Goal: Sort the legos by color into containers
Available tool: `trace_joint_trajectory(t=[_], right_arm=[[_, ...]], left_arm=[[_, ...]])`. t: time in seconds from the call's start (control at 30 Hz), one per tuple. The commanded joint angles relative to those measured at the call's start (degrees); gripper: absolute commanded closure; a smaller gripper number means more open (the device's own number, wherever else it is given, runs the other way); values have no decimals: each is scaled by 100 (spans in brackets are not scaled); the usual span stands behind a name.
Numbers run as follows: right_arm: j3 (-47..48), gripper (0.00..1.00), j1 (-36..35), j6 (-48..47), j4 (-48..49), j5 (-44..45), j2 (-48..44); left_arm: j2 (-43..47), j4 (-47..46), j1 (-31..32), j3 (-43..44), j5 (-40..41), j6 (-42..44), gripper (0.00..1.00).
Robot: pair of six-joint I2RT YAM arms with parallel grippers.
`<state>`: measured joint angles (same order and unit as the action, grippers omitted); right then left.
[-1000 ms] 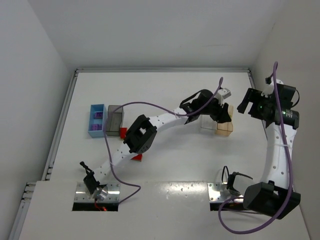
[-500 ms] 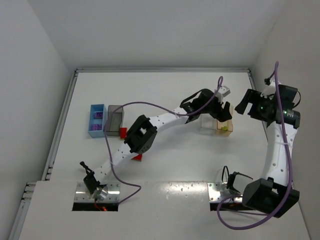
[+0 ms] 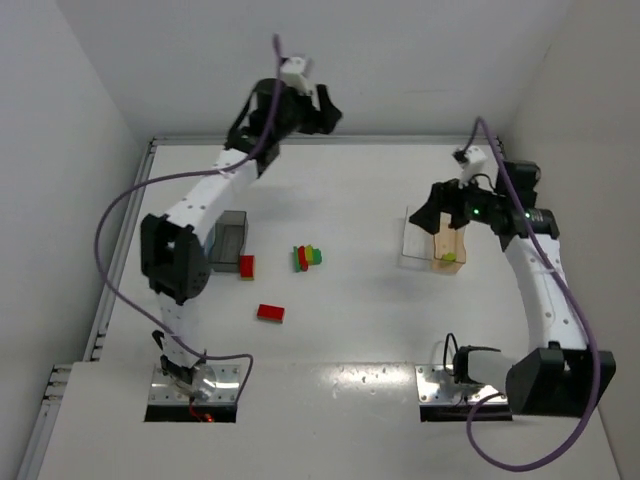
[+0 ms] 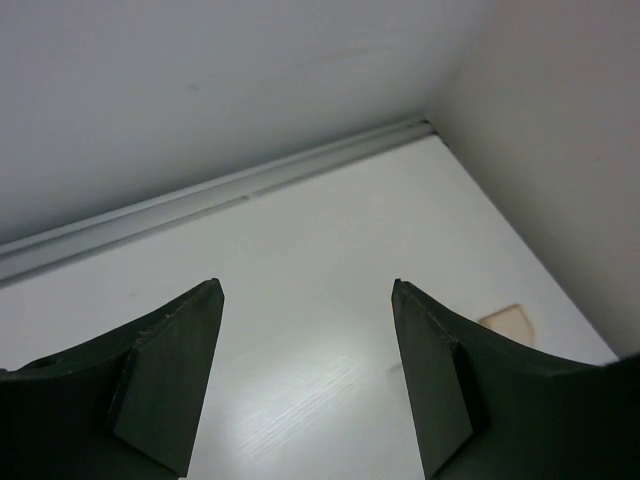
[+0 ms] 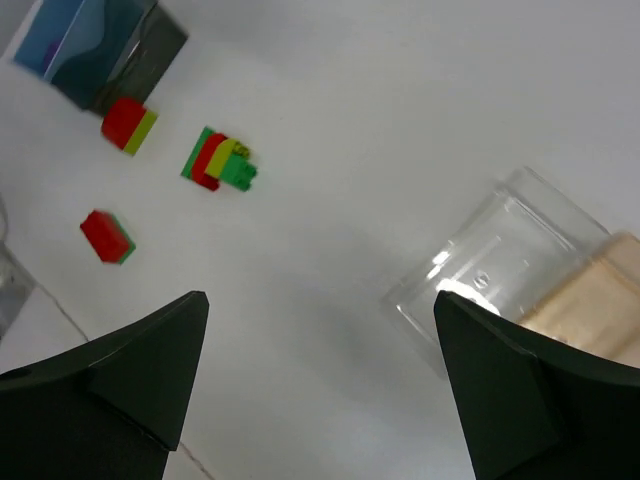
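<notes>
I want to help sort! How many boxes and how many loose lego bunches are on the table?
Boxes: 4 (blue box, grey box, clear box, tan box)
Loose lego bunches: 3 (red-yellow pair, mixed stack, red brick)
Total: 7

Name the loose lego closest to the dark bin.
The red and yellow-green brick, right beside the dark bin; the mixed cluster and the lone red brick lie farther out.

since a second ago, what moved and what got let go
The left end effector let go of a yellow-green brick into the tan bin, then swung away to the back wall, open and empty. The right end effector moved in over the clear bin. The red brick and dark bin stayed put.
</notes>
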<state>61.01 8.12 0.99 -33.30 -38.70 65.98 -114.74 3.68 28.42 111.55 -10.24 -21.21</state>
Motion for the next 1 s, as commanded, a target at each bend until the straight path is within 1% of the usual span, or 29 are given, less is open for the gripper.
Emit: trace_joint_trajectory(t=[0.0, 0.03, 0.07, 0.1, 0.13, 0.17, 0.2, 0.23, 0.27, 0.3, 0.33, 0.37, 0.4, 0.43, 0.47, 0.5, 0.57, 0.6, 0.7, 0.87, 0.97], right_arm=[[428, 4, -948, -1064, 430, -358, 790], [664, 4, -1127, -1310, 325, -358, 1020], [814, 6, -1302, -1626, -7, -358, 1258], [998, 8, -1687, -2447, -271, -262, 1512], [1357, 8, -1891, -2829, -517, -157, 2028], [1517, 8, -2076, -3442, -850, 10, 2260], [1667, 8, -2373, -3700, -958, 98, 2488], [1894, 9, -2490, -3920, -1011, 178, 2865], [1984, 10, -2595, -4114, -1012, 231, 3042], [2072, 10, -2744, -4638, -1099, 318, 3201], [2194, 10, -2833, -4904, -1152, 389, 3498], [2248, 10, -2903, -5125, -1153, 389, 3632], [2370, 10, -3017, -5571, -1248, 442, 3763], [2371, 10, -3088, -5697, -1249, 512, 3887], [2511, 10, -3201, -5863, -1249, 565, 4114], [2512, 10, -3255, -5926, -1249, 635, 4229], [2582, 10, -3360, -5988, -1136, 722, 4423], [2582, 10, -3422, -5988, -926, 784, 4572], [2582, 10, -3571, -5988, -539, 846, 4792], [2890, 10, -3818, -5936, -590, 908, 5267], [2890, 10, -3985, -5787, -363, 846, 5416]], left_arm=[[881, 447, -537, -624, -179, -41, 26], [1048, 519, -670, -773, -450, 20, 26], [1224, 572, -811, -931, -644, 21, 26], [1582, 572, -1108, -1272, -863, 21, 26], [1760, 624, -1276, -1450, -1457, 99, 26], [1936, 625, -1443, -1782, -1759, 100, 26], [2103, 625, -1750, -1942, -1997, 169, 26], [2435, 747, -1918, -2083, -2408, 240, 26], [2587, 809, -2076, -2206, -2647, 301, 26], [2692, 923, -2374, -2294, -2876, 380, 26], [2833, 1246, -2525, -2374, -3270, 546, 26], [2886, 1397, -2674, -2374, -3439, 609, 26], [2939, 1555, -2928, -2427, -3563, 714, 26], [2992, 1757, -3070, -2505, -3651, 715, 26], [3140, 1759, -3306, -2680, -3808, 715, 26], [3220, 1837, -3404, -2743, -3871, 872, 26], [3457, 1943, -3580, -2883, -3872, 978, 26], [3519, 1943, -3729, -2936, -3872, 1092, 26], [3695, 2093, -3905, -3130, -3872, 1163, 26], [3810, 2286, -4230, -3368, -3872, 1436, 26], [3810, 2339, -4486, -3481, -3872, 1488, 26]])
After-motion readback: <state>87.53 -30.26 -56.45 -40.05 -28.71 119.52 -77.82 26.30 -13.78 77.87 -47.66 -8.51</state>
